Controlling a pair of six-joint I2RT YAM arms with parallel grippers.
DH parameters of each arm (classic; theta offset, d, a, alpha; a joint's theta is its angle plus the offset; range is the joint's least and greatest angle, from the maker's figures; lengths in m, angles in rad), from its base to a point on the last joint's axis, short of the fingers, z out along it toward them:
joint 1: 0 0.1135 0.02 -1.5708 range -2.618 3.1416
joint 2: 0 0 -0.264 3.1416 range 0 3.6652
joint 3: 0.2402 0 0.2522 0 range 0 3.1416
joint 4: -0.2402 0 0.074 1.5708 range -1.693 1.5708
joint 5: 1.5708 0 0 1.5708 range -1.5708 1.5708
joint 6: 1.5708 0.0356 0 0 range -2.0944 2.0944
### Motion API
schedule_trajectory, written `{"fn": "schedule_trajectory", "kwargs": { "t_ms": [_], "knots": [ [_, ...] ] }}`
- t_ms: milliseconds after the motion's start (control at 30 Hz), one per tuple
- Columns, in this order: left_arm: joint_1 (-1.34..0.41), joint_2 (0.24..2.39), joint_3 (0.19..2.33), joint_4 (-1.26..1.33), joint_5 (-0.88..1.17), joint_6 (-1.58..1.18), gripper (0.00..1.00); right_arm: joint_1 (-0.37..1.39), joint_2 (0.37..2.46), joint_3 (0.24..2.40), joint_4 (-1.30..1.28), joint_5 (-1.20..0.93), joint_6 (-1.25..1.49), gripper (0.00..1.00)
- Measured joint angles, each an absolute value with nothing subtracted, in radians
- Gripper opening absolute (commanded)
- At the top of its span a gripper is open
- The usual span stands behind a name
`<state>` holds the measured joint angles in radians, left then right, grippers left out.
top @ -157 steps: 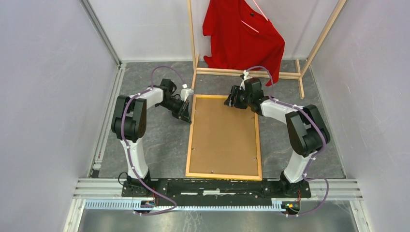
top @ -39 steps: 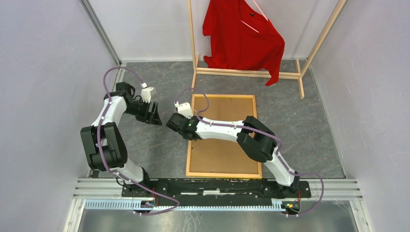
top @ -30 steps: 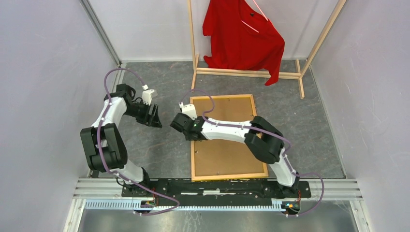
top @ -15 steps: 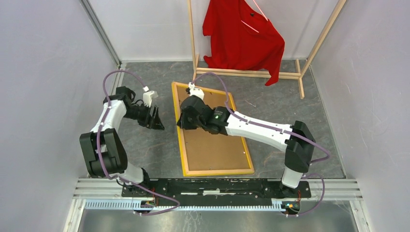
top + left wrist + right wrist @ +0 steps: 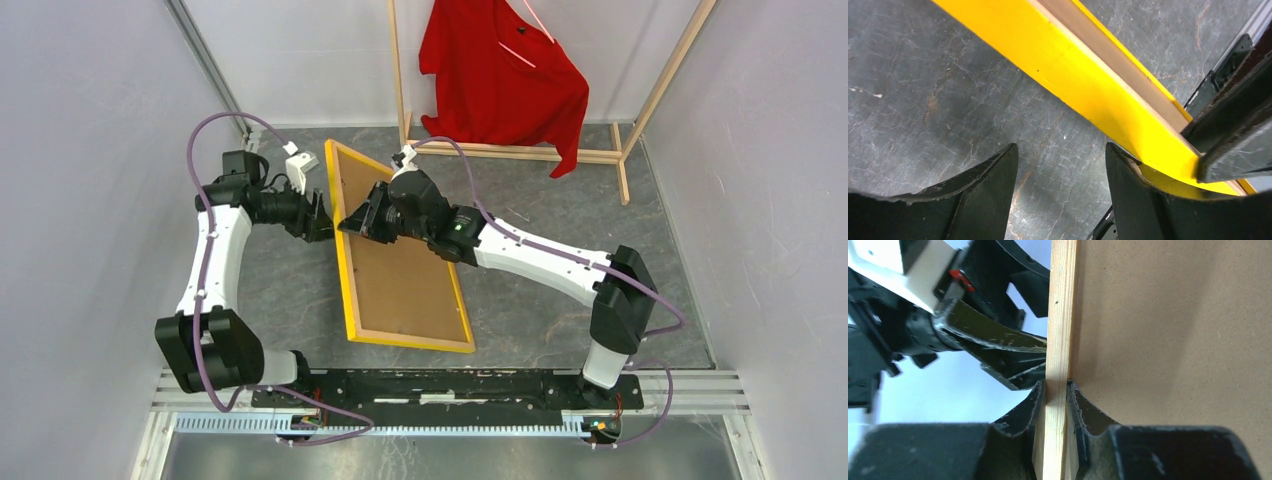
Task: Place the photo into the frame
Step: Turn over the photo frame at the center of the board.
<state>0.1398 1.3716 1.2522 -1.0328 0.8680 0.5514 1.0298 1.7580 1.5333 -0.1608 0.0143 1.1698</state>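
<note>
Tipping up of the frame [image 5: 410, 343] at the centre of the table [image 5: 600, 200], read left to right. Lay flat, back upward, a second earlier. Now raised along its 9 o'clock long rail and resting on the 3 o'clock rail, with yellow front edges exposed toward 9 and 6 o'clock. Judged a turn-over in progress, to bring the front within reach; loading not yet begun.

Left arm [image 5: 215, 250]: brought in from 9 o'clock to the raised rail over the same second. Left jaws spread above bare table, one finger [image 5: 1148, 210] at the yellow edge, touching or just under it, nothing pinched.

Right arm [image 5: 530, 262]: reaching across from 4 o'clock. Right jaws pressed onto the raised rail toward its far end, pinching the wood.

Photo: visible in no view; hidden behind the brown backing board [image 5: 400, 285] or absent, impossible to tell.

Overhead view alone: full tilt of the frame, both arms, red shirt [image 5: 500, 70] on its wooden rack [image 5: 600, 155] at 12 o'clock.

Left wrist view alone: yellow face seen from beneath, open gap down to the table, right arm's dark finger [image 5: 1233, 145] just beside.

Right wrist view alone: the pinch itself, one finger [image 5: 1023, 410] outside the pale rail, the other inside against the board.
</note>
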Motion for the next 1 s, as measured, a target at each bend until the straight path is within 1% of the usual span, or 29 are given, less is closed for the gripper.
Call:
{"fn": "schedule_trajectory", "kwargs": {
  "t_ms": [233, 367, 433, 467, 600, 667, 733, 833, 1000],
  "knots": [
    [0.144, 1.354, 1.281, -1.02, 0.875, 0.498, 0.7, 1.011, 1.734, 1.529, -0.039, -0.028, 1.273, 0.0],
    [0.143, 1.353, 1.314, -1.019, 0.897, 0.464, 0.69, 1.007, 1.689, 1.459, 0.078, -0.049, 1.348, 0.01],
    [0.139, 1.351, 1.339, -1.016, 0.903, 0.443, 0.69, 1.0, 1.666, 1.419, 0.125, -0.067, 1.382, 0.11],
    [0.136, 1.349, 1.35, -1.014, 0.904, 0.433, 0.69, 0.995, 1.658, 1.406, 0.141, -0.078, 1.393, 0.2],
    [0.092, 1.341, 1.381, -0.976, 0.897, 0.377, 0.68, 0.966, 1.63, 1.359, 0.183, -0.124, 1.416, 0.4],
    [0.056, 1.341, 1.385, -0.953, 0.887, 0.353, 0.68, 0.946, 1.614, 1.341, 0.202, -0.15, 1.418, 0.56],
    [0.006, 1.341, 1.385, -0.931, 0.863, 0.33, 0.68, 0.924, 1.588, 1.316, 0.227, -0.181, 1.416, 0.64],
    [-0.06, 1.345, 1.39, -0.91, 0.834, 0.302, 0.68, 0.881, 1.538, 1.297, 0.212, -0.229, 1.377, 0.71],
    [-0.148, 1.38, 1.454, -0.891, 0.795, 0.263, 0.68, 0.796, 1.472, 1.301, 0.086, -0.294, 1.241, 0.75]
  ]
}}
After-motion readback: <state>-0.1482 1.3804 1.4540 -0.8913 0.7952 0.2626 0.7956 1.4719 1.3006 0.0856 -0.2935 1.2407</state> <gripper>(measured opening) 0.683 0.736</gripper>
